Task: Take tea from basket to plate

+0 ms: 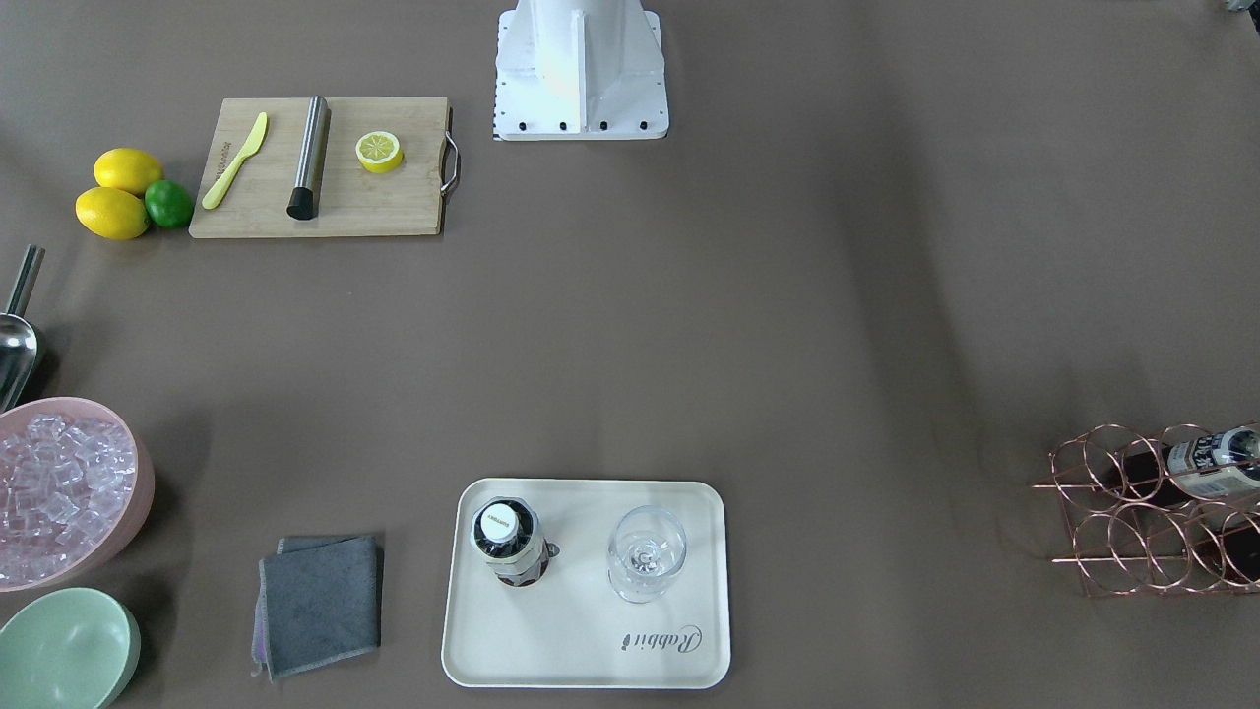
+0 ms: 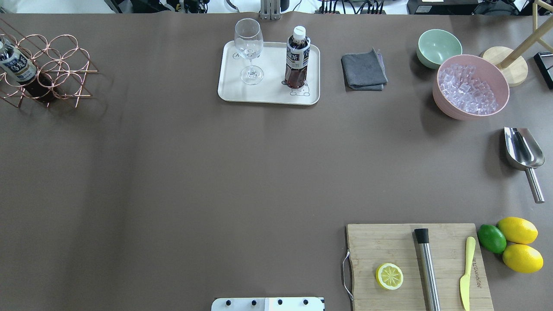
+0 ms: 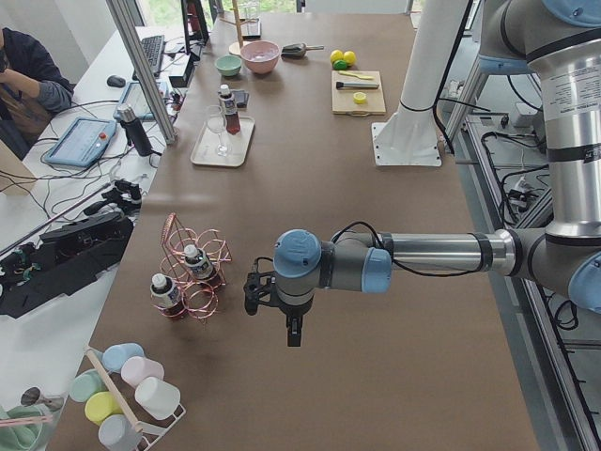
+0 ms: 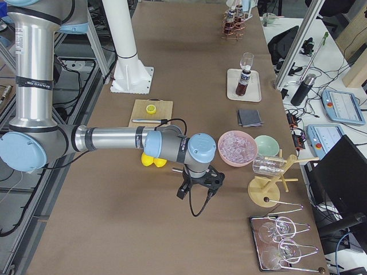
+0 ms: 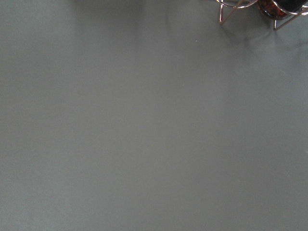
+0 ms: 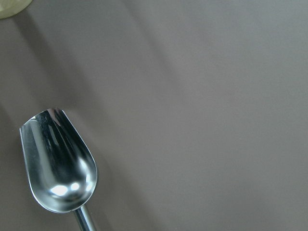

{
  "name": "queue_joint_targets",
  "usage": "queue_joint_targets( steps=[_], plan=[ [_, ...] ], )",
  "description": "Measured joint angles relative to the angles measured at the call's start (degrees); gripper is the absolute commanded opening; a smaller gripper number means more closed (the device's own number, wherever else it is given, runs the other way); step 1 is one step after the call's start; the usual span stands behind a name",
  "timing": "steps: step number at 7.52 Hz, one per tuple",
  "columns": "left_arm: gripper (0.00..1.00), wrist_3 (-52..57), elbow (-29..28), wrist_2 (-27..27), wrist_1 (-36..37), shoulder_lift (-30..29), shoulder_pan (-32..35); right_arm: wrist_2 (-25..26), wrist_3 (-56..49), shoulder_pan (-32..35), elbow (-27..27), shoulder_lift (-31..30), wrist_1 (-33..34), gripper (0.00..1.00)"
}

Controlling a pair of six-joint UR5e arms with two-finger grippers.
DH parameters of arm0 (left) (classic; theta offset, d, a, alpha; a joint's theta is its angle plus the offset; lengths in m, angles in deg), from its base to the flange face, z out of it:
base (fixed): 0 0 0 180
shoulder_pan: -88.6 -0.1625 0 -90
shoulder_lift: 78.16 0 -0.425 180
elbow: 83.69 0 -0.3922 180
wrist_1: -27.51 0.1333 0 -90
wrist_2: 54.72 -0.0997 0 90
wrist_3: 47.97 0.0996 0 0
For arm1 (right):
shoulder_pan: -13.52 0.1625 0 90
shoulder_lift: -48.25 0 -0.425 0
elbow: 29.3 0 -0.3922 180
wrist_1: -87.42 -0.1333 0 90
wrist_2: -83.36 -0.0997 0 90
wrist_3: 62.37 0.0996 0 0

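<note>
Left gripper (image 3: 255,293): only the side view shows it, so I cannot tell how far the fingers are spread; nothing visible in them. It hangs mid-frame over the bare table (image 3: 376,376), near the basket (image 3: 192,272) but apart from it. The left wrist view is bare table, with basket feet in the upper right corner. Right gripper (image 4: 198,184): same, finger gap unreadable, no load seen, hanging mid-frame over the table. Its wrist view has a steel scoop (image 6: 57,163) at lower left. One tea bottle (image 2: 297,58) stands upright on the plate (image 2: 268,93), top centre of the overhead view, on its right half, beside a stemmed glass (image 2: 249,49). Two spare bottles (image 3: 167,293) lie in the basket cells, upper left of the overhead view.
</note>
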Motion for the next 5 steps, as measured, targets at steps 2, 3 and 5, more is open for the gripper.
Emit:
queue_joint_targets(
  steps=[2,3,5],
  plan=[
    [0.98,0.1,0.4,-0.1,-0.1,0.0,-0.4,0.1,0.0,0.0,-0.2,-0.1,0.0,1.0],
    [0.98,0.1,0.5,-0.1,-0.1,0.0,-0.5,0.1,0.1,0.0,-0.3,-0.1,0.0,1.0],
    [0.98,0.2,0.6,-0.1,-0.1,-0.1,-0.6,0.1,0.1,0.0,-0.4,-0.1,0.0,1.0]
  ],
)
